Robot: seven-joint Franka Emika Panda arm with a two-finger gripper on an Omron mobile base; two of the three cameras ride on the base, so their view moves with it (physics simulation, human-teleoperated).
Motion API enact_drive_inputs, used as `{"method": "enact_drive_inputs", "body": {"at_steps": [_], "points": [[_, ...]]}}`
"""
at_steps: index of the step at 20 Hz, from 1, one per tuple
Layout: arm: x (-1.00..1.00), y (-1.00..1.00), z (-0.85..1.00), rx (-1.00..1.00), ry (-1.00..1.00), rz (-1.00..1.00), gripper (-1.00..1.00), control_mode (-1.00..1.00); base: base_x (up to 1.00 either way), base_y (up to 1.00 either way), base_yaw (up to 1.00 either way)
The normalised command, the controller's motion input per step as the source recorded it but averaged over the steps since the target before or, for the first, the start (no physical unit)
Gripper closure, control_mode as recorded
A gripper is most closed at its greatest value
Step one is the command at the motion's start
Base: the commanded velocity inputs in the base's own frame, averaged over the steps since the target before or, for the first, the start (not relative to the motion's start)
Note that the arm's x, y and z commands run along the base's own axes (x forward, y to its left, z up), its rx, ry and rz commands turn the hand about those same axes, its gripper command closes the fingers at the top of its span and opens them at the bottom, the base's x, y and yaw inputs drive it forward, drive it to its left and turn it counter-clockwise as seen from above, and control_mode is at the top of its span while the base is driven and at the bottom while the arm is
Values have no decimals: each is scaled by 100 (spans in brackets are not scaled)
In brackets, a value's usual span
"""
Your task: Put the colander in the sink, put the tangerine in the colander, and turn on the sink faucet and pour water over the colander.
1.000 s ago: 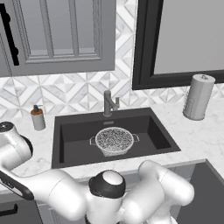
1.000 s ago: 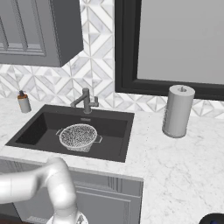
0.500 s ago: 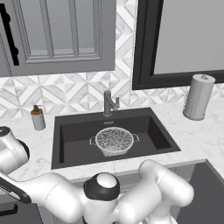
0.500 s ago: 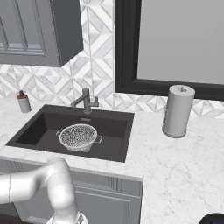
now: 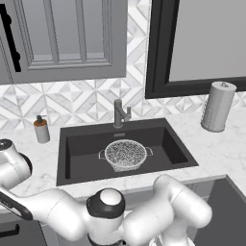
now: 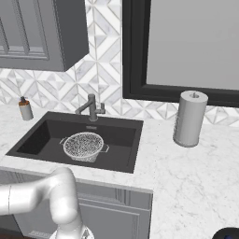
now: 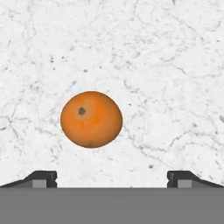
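End effector [image 7: 112, 177] wide open, empty, fingertips [image 7: 43, 177] spread apart, above marble counter [image 7: 175, 65]. Tangerine [image 7: 91, 119] on counter between and beyond tips, untouched. Colander [image 5: 125, 154] upright in sink [image 5: 77, 149], mid-basin, in front of faucet [image 5: 119, 113]. Soap dispenser [image 5: 41, 129] left of sink; paper towel roll [image 5: 217, 106] right.

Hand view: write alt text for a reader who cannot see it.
A small orange tangerine lies on white marble, seen from directly above, a little left of centre. The gripper hovers above it, and its two dark fingertips stand wide apart at the bottom edge, open and touching nothing.
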Motion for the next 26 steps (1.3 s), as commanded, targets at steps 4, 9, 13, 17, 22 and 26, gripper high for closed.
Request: {"method": "enact_drive_inputs", "body": {"at_steps": [4,9,13,17,22,26], "points": [[9,27,-5,0,0,0,-100,-100,0,0,0],[9,25,-16,0,0,0,-100,-100,0,0,0],[14,15,-15,0,0,0,-100,-100,0,0,0],[15,14,-8,0,0,0,-100,-100,0,0,0],[8,19,-9,0,0,0,100,-100,0,0,0],[0,9,-11,0,0,0,100,-100,0,0,0]]}}
